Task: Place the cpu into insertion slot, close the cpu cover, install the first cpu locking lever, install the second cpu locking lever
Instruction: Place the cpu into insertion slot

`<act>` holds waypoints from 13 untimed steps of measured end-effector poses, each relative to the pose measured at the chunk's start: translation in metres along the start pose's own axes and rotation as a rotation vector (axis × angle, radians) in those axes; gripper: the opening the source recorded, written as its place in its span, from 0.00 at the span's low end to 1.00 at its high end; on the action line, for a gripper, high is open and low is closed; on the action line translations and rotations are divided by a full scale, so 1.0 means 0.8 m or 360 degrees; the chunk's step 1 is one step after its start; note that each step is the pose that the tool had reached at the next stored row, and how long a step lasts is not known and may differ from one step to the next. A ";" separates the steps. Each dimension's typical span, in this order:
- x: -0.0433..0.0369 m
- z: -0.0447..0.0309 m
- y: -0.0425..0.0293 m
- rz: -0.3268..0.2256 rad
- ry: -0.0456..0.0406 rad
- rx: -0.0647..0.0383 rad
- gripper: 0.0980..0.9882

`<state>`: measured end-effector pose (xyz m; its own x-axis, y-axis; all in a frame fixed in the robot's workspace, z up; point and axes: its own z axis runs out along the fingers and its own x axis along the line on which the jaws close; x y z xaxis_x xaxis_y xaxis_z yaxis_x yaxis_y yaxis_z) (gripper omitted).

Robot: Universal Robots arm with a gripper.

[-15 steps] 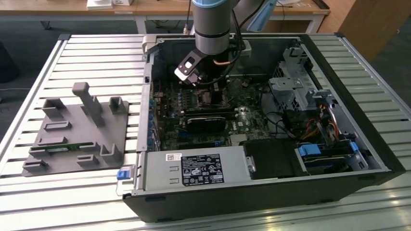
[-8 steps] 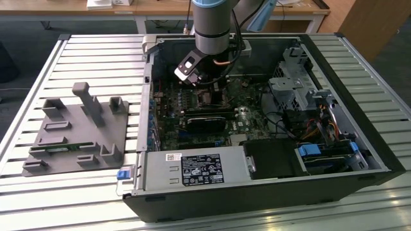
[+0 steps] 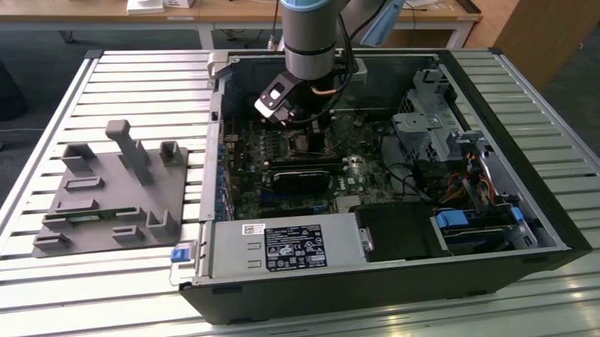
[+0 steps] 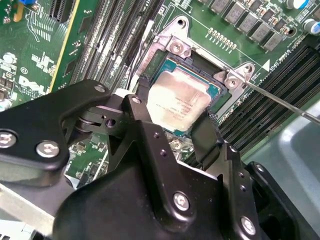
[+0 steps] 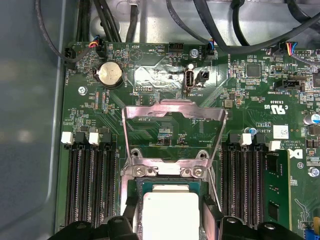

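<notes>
Starting from the exterior view's left: the slatted metal worktop (image 3: 56, 77) carries a grey plastic fixture plate with upright pegs (image 3: 103, 203), well apart from the action. Next along is the open black computer case (image 3: 375, 295), with a silver labelled power supply box (image 3: 281, 246) along its near edge. The grey robot arm (image 3: 310, 35) reaches down into the case, and the black gripper (image 4: 175, 107) sits low over the green circuit board (image 5: 165, 75). The jaws are wide open, with one black finger (image 4: 142, 95) beside each of two opposite edges of the small silvery-grey square cpu (image 4: 182, 97). The chip lies in the dark square insertion slot (image 4: 200, 59). The thin silver cpu cover frame (image 5: 150, 111) is tilted up just beyond it, hinged open. Long black memory slots (image 5: 90, 185) crowd both flanks, and a thin silver lever rod (image 4: 280, 102) sticks out beside the socket. On the exterior view's right is a grey metal drive cage (image 3: 426, 126).
</notes>
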<state>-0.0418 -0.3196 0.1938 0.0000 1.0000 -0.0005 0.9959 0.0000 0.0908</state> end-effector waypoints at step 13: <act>0.004 0.0009 0.0001 0.0001 0.0003 0.0000 0.57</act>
<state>-0.0417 -0.3160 0.1931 0.0003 1.0000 0.0012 0.9959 -0.0004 0.0909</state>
